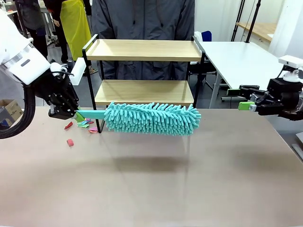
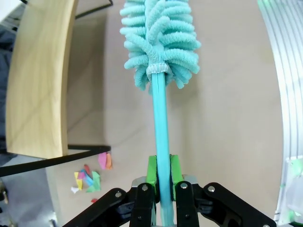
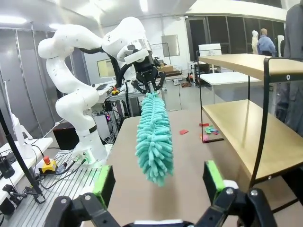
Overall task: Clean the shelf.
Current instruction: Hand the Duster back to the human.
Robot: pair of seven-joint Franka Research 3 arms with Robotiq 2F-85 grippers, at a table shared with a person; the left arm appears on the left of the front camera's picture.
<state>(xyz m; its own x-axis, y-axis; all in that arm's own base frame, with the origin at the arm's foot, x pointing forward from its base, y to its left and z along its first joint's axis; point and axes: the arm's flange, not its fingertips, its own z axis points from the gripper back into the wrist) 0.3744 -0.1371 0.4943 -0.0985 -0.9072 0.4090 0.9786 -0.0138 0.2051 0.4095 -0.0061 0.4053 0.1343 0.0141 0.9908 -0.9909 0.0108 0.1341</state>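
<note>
At the far edge of the brown surface [image 1: 189, 189], toward twelve o'clock in the front view, stands the shelf [image 1: 144, 49]: two light wooden boards in a thin black frame with raised side rails, a person in a grey coat [image 1: 142, 19] directly behind it. No brand, label or readable writing shows on the shelf or on anything near it.

Just in front of the lower board, a teal microfibre duster [image 1: 151, 118] hangs level above the surface, its fluffy head pointing toward three o'clock and casting a shadow below. Its teal handle [image 2: 161, 142] runs back to the left end effector [image 1: 75, 113], whose green pads [image 2: 151, 172] are pressed together on it, pinching the handle.

At about nine o'clock from the shelf's near left leg lie small coloured paper scraps [image 1: 85, 124], with a couple of red bits [image 1: 70, 142] a little nearer the camera.

At three o'clock, well apart from the duster, the right end effector [image 1: 244, 97] hovers over the surface edge, fingers spread and holding nothing. A white table [image 1: 241, 61] stands beyond it.
</note>
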